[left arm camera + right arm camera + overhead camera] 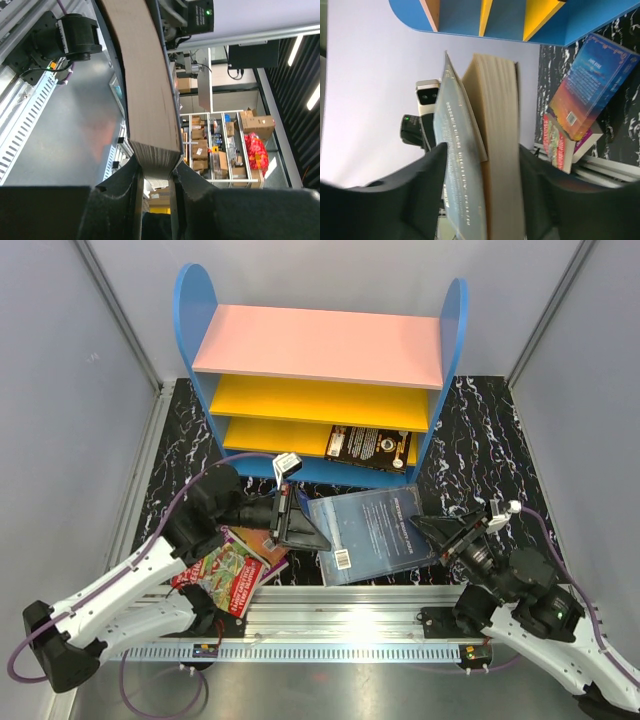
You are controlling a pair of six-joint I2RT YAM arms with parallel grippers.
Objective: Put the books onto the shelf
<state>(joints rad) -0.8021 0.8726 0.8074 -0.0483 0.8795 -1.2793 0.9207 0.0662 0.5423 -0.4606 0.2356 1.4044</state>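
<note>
**Dark blue book sitting between both pincers**

Top view: the dark blue book is lying flat-faced in front of the shelf, which is standing at 12 o'clock. The left pincer is at the book's 9 o'clock edge and the right pincer at 3. A black gold-ornamented book is resting on the lower yellow board. A red Treehouse book is lying on the surface at 8 o'clock.

Left wrist: the left pincer is grasping the page edge.

Right wrist: the fingers are flanking the book, whose cover is splaying. They are not yet gripping it.

White shells and black joints clad the left arm and right arm. Purple cables trail both.
</note>
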